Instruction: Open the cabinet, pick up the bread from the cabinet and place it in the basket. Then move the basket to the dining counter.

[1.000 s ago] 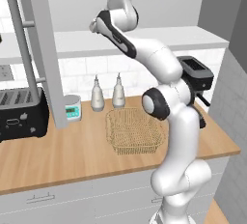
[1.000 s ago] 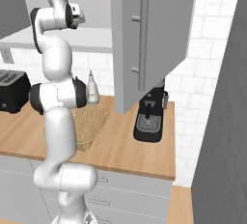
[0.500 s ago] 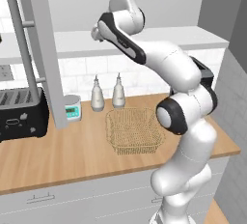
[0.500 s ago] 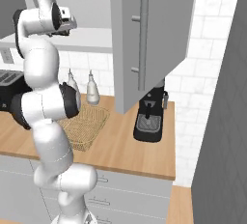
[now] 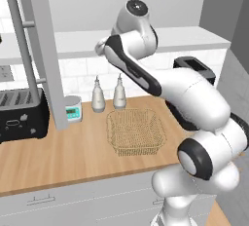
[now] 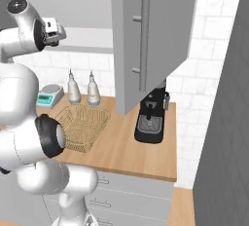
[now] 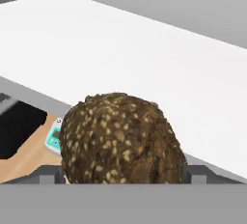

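Two pale bottles stand side by side at the middle of the left base view, the left bottle (image 5: 98, 96) and the right bottle (image 5: 119, 93), with one tan mesh basket (image 5: 136, 131) just below them and one small kitchen scale (image 5: 73, 108) to their left. One dark toaster (image 5: 22, 114) sits at the left edge of that view, and one black coffee machine (image 6: 151, 115) stands at the centre of the right base view beneath one open cabinet door (image 6: 151, 35) carrying one long bar handle (image 6: 143, 42). One seeded brown bread (image 7: 123, 141) fills the lower middle of the hand view.
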Available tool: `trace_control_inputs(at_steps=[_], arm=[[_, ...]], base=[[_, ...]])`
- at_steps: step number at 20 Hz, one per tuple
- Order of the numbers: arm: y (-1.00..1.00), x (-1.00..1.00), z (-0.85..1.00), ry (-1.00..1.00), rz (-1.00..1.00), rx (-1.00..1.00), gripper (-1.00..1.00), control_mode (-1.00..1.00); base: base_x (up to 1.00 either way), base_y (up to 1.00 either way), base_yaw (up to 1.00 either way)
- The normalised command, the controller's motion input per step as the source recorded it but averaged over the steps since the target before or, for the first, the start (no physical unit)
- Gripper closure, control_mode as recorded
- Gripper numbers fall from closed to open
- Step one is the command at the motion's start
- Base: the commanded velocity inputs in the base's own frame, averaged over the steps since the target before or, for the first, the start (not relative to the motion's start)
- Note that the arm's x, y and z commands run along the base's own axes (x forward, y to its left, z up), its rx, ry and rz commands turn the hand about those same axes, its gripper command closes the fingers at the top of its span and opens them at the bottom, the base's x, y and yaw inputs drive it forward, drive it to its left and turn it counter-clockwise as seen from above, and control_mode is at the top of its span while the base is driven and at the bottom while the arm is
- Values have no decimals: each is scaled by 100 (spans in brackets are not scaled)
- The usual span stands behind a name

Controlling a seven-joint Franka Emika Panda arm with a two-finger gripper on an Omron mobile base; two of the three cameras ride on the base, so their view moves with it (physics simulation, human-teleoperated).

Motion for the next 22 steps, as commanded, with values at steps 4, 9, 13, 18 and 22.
trace_control_inputs(at_steps=[4, 9, 13, 18, 22], arm=[[-6, -100, 4, 6, 0, 0, 100, -100], [-26, -100, -18, 17, 0, 0, 100, -100], [-49, -55, -96, 30, 0, 0, 100, -100], [-62, 2, -100, 36, 0, 0, 100, -100], [-34, 60, -100, 34, 3, -1, 100, -100]], base=[[0, 0, 0], [0, 0, 0], [0, 0, 0], [0, 0, 0], [0, 0, 0]])
